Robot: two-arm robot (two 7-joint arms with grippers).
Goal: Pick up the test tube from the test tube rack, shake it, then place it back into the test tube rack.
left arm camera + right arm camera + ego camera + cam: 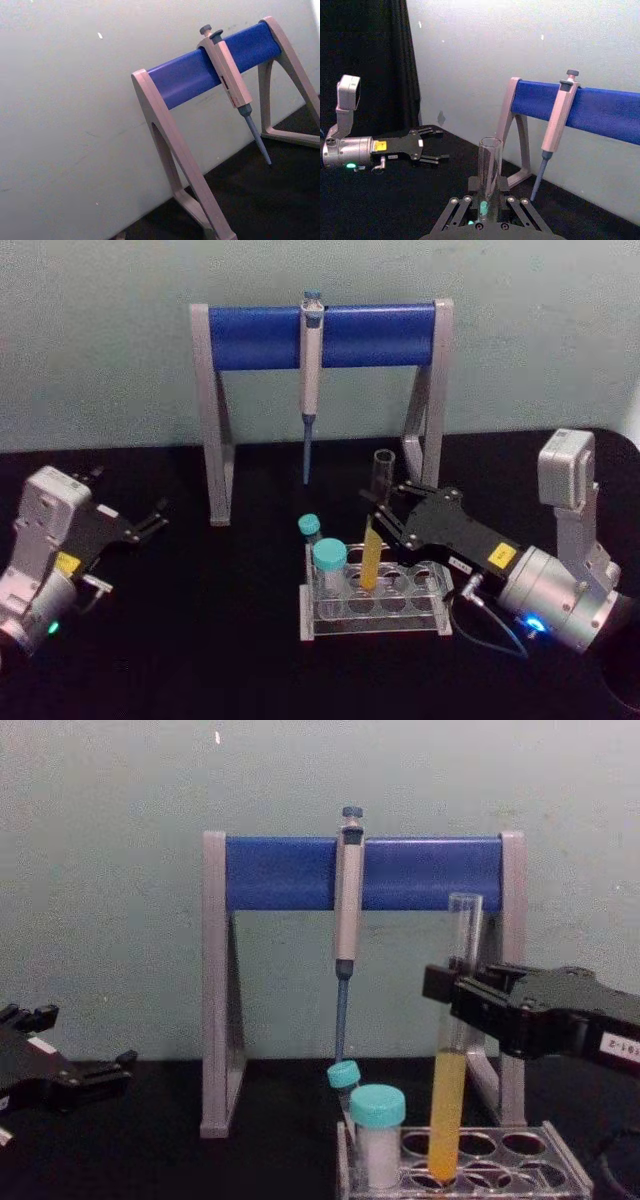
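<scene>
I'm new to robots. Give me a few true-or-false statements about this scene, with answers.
1. The test tube is held at the test tube rack. True.
2. Its liquid is blue. False: yellow-orange.
3. The pipette stands in that rack. False: it hangs on the pipette stand.
4. The right gripper is at the test tube. True.
5. The left gripper holds something. False: it is open and empty.
</scene>
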